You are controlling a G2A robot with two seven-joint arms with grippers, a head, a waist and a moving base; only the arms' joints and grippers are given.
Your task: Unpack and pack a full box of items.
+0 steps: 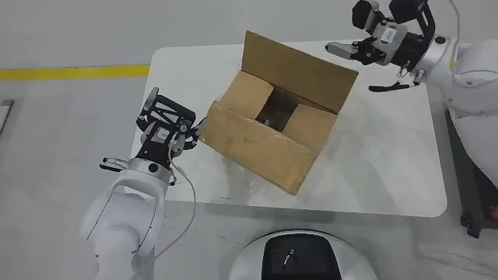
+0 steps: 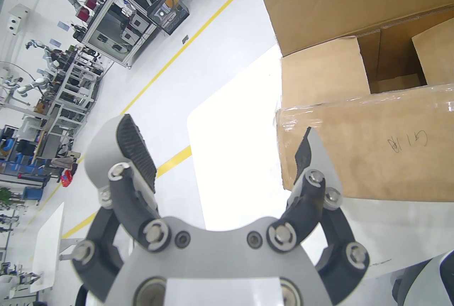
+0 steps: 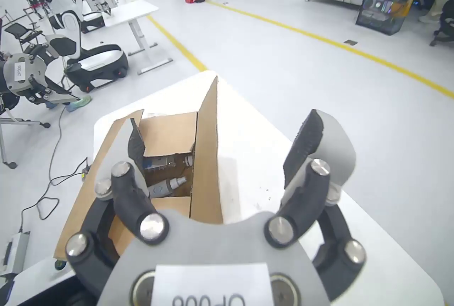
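The open cardboard box [image 1: 257, 144] sits mid-tabletop [image 1: 389, 163], with bottles [image 3: 166, 185] lying inside. The left gripper [image 2: 220, 144], fingers apart, hovers beside the box's corner. The right gripper [image 3: 227, 133], likewise spread, hangs beyond the box's upright flap [image 1: 299, 70].

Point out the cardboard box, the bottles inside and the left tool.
cardboard box [image 1: 261, 152]: top view, front wall.
bottles [image 3: 161, 189]: right wrist view, one bottle's body.
left tool [image 2: 215, 128]: left wrist view, between its fingertips.

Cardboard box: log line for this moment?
cardboard box open on table, bottles inside | left hand open beside it | right hand open near upright flap
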